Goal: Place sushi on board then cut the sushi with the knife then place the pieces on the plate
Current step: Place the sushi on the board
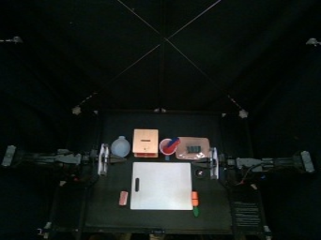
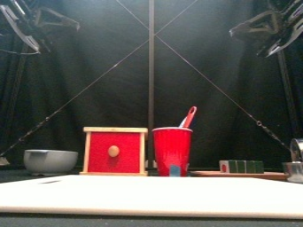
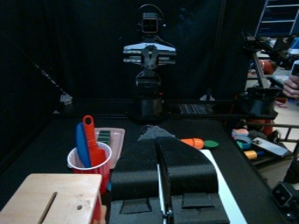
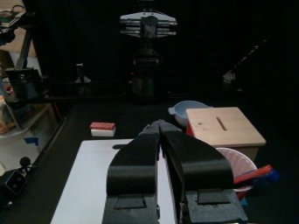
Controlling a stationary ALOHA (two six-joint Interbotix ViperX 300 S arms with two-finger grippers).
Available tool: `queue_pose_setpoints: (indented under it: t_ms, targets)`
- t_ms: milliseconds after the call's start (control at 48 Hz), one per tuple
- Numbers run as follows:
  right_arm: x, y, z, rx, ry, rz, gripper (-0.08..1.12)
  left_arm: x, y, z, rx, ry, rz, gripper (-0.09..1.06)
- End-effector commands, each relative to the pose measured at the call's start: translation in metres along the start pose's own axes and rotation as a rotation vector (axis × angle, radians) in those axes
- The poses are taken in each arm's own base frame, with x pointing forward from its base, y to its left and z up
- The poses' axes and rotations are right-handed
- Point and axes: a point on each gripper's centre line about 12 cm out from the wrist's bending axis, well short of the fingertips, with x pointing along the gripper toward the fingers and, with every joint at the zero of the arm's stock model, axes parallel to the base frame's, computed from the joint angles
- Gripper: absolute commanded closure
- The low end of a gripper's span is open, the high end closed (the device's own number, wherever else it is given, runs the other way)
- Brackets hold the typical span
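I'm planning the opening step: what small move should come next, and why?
Probably open the right tool and swing it toward the dark green toy sushi roll. The roll sits on the flat pink tray on that arm's side, the white cutting board is bare, and both tools, the left tool included, are shut and hold nothing.

Sushi [image 2: 246, 166] on pink tray [image 2: 213, 174], apparently whole
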Motion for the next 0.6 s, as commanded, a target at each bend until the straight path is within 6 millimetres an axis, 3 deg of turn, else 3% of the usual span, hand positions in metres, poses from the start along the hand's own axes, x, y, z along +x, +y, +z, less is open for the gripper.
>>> queue_pose_setpoints:
  t_ms: [21, 146, 375, 479, 604]
  targets:
    - [0.003, -0.001, -0.009, 0.019, 0.040, -0.008, 1.04, 0.010, 0.000, -0.010, -0.004, 0.046, 0.001, 1.02]
    - [0.006, -0.009, -0.030, 0.083, 0.145, -0.056, 1.02, 0.022, -0.001, -0.027, -0.004, 0.123, -0.004, 0.98]
    - [0.013, -0.042, -0.068, 0.176, 0.458, -0.224, 0.91, 0.050, -0.002, -0.061, 0.002, 0.267, -0.006, 0.97]
    - [0.012, -0.057, -0.078, 0.179, 0.592, -0.285, 0.77, 0.058, -0.002, -0.071, 0.005, 0.295, -0.007, 0.97]
    - [0.010, -0.072, -0.086, 0.141, 0.737, -0.329, 0.51, 0.065, -0.002, -0.079, 0.006, 0.322, -0.007, 0.97]
